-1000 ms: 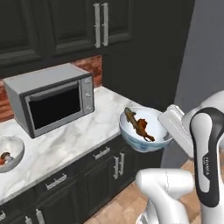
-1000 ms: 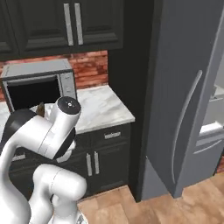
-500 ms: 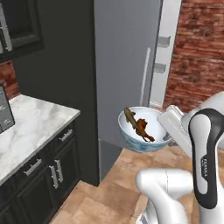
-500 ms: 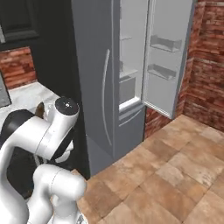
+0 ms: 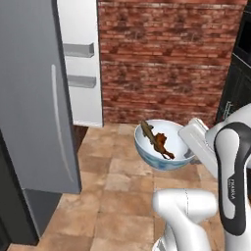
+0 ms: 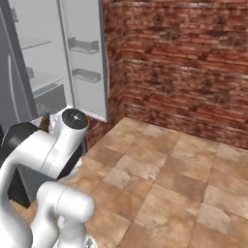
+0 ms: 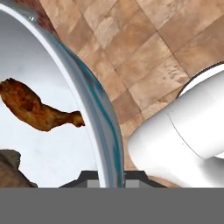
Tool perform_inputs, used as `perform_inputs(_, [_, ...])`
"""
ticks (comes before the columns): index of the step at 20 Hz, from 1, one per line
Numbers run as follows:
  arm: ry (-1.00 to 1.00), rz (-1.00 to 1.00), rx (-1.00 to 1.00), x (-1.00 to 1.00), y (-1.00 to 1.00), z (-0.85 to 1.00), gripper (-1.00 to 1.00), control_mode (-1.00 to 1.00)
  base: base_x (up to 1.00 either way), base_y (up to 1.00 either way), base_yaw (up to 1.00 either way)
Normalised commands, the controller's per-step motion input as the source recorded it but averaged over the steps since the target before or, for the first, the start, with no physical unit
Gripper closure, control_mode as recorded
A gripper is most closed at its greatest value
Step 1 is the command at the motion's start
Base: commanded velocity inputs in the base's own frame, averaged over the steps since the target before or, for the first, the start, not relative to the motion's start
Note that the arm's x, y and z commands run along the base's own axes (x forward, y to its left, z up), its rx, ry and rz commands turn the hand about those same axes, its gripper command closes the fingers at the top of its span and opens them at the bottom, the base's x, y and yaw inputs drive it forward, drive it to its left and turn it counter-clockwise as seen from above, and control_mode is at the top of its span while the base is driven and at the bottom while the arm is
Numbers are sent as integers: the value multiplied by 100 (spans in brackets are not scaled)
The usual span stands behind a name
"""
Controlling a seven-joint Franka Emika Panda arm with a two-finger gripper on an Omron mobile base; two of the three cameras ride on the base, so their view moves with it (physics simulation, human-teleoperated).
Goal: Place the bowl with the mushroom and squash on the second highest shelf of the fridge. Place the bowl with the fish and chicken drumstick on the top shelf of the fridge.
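A white bowl (image 5: 158, 156) with a blue-patterned outside hangs above the tile floor, and my gripper (image 5: 188, 156) is shut on its right rim. Inside it lie the dark olive fish (image 5: 148, 134) and the orange-brown chicken drumstick (image 5: 163, 148). In the hand view the gripper (image 7: 109, 176) pinches the bowl's rim (image 7: 94, 111), with the drumstick (image 7: 36, 109) and part of the fish (image 7: 9, 171) on the white inside. The grey fridge (image 5: 29, 103) stands at the left, and its open compartment with flat shelves (image 6: 44, 77) faces the right base view. The bowl with the mushroom and squash is out of view.
The fridge's open door (image 6: 83, 58) carries grey bins (image 5: 78, 50) and juts toward the brick wall (image 5: 162, 59). A dark cabinet (image 5: 239, 73) stands at the far right. Brown tile floor (image 6: 184, 184) stretches ahead.
The whole picture has swung from the counter and microwave past the fridge front to the brick wall, so the base has turned. The bowl stays held in the same place by the arm.
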Motion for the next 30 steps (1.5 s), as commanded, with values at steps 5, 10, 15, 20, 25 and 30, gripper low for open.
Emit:
perform_inputs(5, [0, 0, 0, 0, 0, 0, 100, 100, 100, -41, -11])
perform_inputs(10, [0, 0, 0, 0, 0, 0, 100, 100, 100, -52, 1])
perform_inputs(15, [0, 0, 0, 0, 0, 0, 100, 100, 100, -83, 10])
perform_inputs(20, [0, 0, 0, 0, 0, 0, 100, 100, 97, -96, 43])
perform_inputs(25, [0, 0, 0, 0, 0, 0, 100, 100, 30, -27, 91])
perform_inputs(30, [0, 0, 0, 0, 0, 0, 100, 100, 0, 0, 100])
